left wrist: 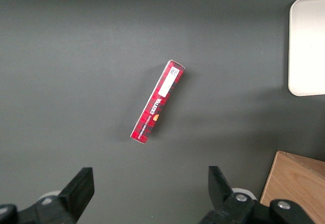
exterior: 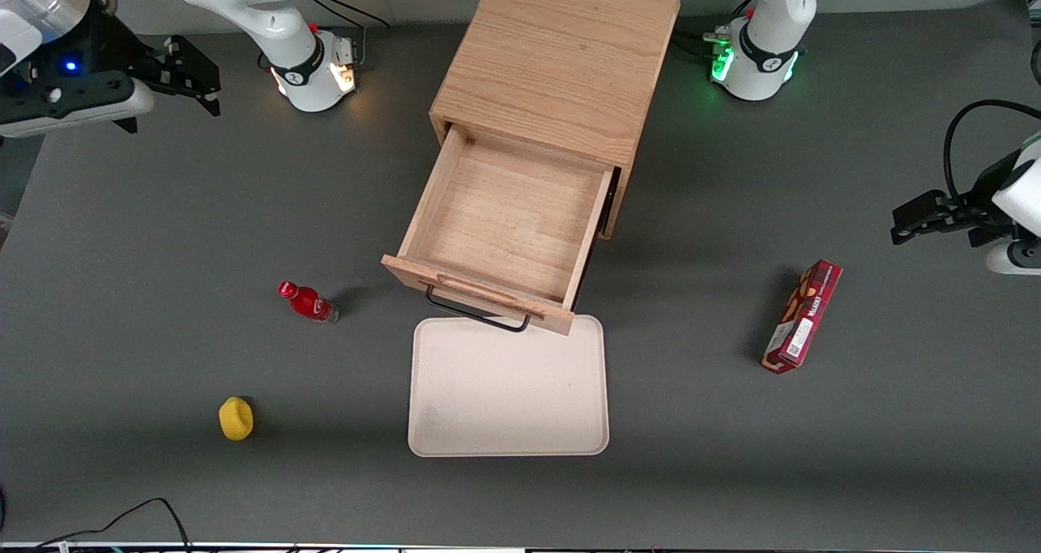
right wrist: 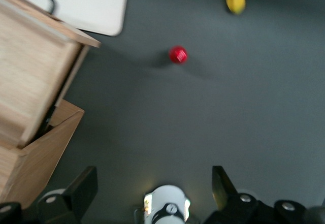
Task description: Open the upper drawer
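From the front we see the gripper (exterior: pixel 191 77) spread open and empty, raised near the working arm's corner of the table (exterior: pixel 122 236), well apart from the cabinet (exterior: pixel 561 57). The upper drawer (exterior: pixel 500 236) stands pulled out, its black wire handle (exterior: pixel 476 315) over the cream tray (exterior: pixel 508 390). In the right wrist view the fingers (right wrist: pixel 84 188) hang wide apart above the table, the drawer open beside a red bottle (right wrist: pixel 177 54).

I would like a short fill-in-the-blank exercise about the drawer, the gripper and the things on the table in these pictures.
1. The upper drawer of the cabinet is pulled ____.
2. Inside, the drawer holds ____.
3. The gripper, its fingers open, hangs far from the drawer's handle, toward the ____ arm's end of the table.
4. The handle reaches over the edge of the white ____.

Missing words: open; nothing; working; tray
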Motion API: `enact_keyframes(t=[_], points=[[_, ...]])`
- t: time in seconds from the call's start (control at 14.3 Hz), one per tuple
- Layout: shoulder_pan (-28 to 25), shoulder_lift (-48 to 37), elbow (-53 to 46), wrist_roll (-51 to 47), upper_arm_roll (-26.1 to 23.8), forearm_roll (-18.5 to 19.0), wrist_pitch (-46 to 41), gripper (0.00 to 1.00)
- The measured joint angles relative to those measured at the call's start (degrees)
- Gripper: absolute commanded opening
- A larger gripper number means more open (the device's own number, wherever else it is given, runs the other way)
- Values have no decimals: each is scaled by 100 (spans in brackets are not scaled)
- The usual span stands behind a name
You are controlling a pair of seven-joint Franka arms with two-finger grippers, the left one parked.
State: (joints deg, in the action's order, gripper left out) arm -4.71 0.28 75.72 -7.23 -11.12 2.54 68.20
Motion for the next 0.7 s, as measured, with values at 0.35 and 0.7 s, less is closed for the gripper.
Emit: enact_keyframes(t=[0.35,0.7], points=[[9,-1464,2748,-226,1014,-257,1402,100],[19,-1938,3183,-238,1475,-46,1726,100]])
